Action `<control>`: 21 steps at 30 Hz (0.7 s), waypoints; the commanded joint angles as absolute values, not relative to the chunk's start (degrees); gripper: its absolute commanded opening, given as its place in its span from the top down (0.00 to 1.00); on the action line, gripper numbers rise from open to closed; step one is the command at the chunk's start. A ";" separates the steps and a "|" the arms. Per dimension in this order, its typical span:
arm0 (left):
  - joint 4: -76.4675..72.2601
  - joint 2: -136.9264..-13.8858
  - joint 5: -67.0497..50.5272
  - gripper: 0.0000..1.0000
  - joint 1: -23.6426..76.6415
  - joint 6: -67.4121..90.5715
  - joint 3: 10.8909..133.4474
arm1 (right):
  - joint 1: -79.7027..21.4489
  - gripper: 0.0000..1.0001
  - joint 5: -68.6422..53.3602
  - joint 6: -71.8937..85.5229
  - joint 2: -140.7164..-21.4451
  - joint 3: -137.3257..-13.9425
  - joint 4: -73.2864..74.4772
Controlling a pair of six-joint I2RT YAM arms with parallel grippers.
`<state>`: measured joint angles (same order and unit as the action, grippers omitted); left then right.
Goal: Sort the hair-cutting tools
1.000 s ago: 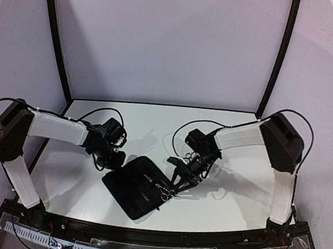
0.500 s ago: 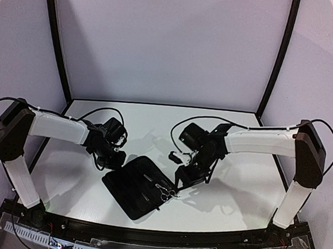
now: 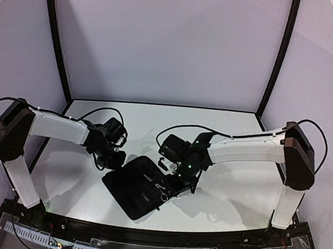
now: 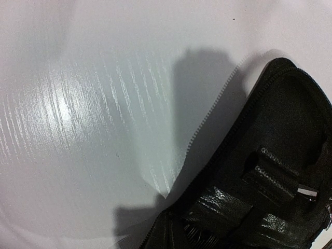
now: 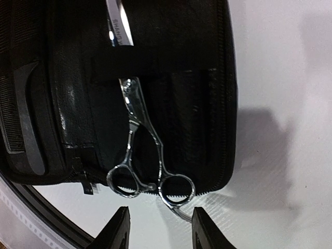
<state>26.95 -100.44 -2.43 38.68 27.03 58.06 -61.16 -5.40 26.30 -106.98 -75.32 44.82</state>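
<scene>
A black zip case [image 3: 127, 195] lies open on the white table between the arms. One pair of silver scissors [image 5: 136, 122] sits under a strap of the case [image 5: 187, 104], its ring handles [image 5: 175, 191] poking past the zipper edge. My right gripper [image 5: 161, 228] hovers open just short of those rings, with nothing between its fingers. A black comb [image 5: 23, 124] is tucked into the case's left side. In the top view my left gripper [image 3: 111, 157] is at the case's far left corner, shut. Its fingers are at the bottom of the left wrist view, which shows comb teeth [image 4: 201, 239] in the case [image 4: 280, 129].
The white table [image 3: 231, 187] is walled by a black-framed backdrop. A cable loops from each wrist. The table's dark front rail [image 5: 36, 212] runs close below the case's near edge.
The right arm has swung left and down over the case, bringing its gripper up to the scissor rings. The left arm and the case have not moved.
</scene>
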 commanded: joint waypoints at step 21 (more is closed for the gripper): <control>26.41 -105.29 -2.09 0.99 38.90 27.33 54.96 | -64.71 0.67 2.71 29.69 -114.46 -78.85 45.19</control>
<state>26.89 -100.53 -2.46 38.68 27.20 58.05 -64.10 -0.20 29.30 -112.29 -77.89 44.78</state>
